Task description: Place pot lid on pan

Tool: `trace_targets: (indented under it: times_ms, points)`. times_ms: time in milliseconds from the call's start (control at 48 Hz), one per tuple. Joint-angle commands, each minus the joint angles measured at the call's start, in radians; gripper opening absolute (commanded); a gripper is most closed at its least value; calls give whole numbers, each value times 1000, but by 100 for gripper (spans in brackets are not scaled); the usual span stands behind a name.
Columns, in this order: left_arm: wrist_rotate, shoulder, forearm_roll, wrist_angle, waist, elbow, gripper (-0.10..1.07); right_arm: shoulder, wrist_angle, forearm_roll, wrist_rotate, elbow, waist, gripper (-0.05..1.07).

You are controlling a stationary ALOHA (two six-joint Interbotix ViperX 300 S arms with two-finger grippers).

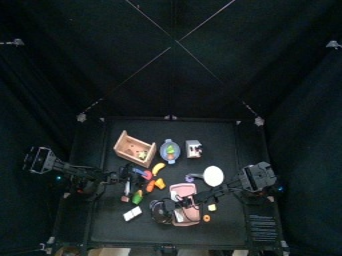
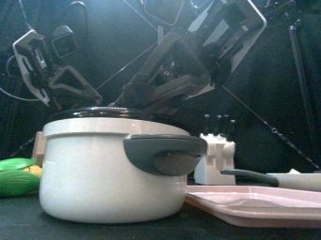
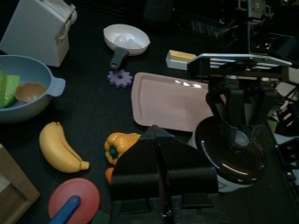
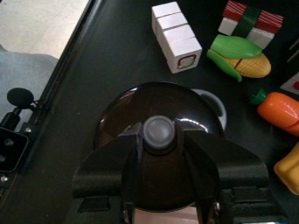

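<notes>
The right end effector is open, its jaws either side of the grey knob of the dark lid (directly beneath it). The lid sits on the white pot, with a pink tray just beside.

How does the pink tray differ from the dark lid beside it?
The pink tray is rectangular with rounded corners; the dark lid is round. The tray is pale pink and bare; the lid is blackish with a knob in its middle. The right hand hangs open over the lid; its arm is over the tray. The tray lies on the black table; the lid sits on the white pot beside it.
</notes>
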Motion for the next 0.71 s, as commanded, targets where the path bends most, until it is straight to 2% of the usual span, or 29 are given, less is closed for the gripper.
trace_targets:
  times_ms: [0,458,688]
  points:
    - [-2,-2,-2,-8,-2,-12,-3,-63,-6,-2,-2,-25,-5,68]
    - [-2,0,0,-9,-2,-9,-3,-138,-15,-9,-2,-14,-20,68]
    - [0,-2,2,-8,-2,-9,-3,-210,-14,-6,-2,43,-38,68]
